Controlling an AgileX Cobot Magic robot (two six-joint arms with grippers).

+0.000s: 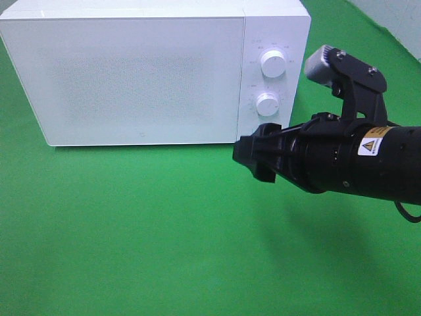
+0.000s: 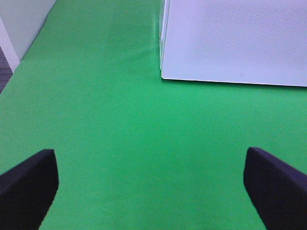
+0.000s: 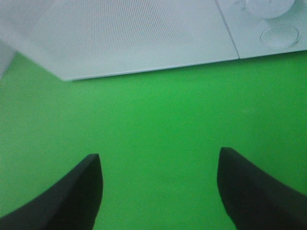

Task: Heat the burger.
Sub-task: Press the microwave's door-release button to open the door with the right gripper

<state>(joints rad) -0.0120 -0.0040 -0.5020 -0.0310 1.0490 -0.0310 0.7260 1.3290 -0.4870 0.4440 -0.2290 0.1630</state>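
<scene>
**Door shut, both grippers empty, burger out of sight**

The white microwave (image 1: 131, 72) sits at the back of the green cloth (image 1: 131, 230), face to the high camera, with its door (image 1: 125, 79) closed flush. On the control panel (image 1: 276, 39), at the right end, are the upper knob (image 1: 273, 64) and the lower knob (image 1: 268, 105). The long bottom edge of the front runs straight across the view, and there's a wide open stretch of cloth in front of it.

The right arm (image 1: 355, 161) reaches in from the right. The right gripper (image 1: 253, 158) hangs just in front of the panel's lower corner, under the lower knob. I can't tell whether it touches the cabinet. Its wrist view shows the two dark fingers (image 3: 72, 196) spread apart, with nothing but cloth between them, so it's released.

Now the other wrist view. The left gripper (image 2: 148, 153) is spread wide too, with bare green between its fingers and nothing held. It faces the microwave's near corner from well back, so there's plenty of room. In that view the cloth runs to a pale panel (image 2: 24, 24) along its far side.

And the burger? It shows in none of the three views, so I can't say where it is, which way it points, or how its long axis lies.
</scene>
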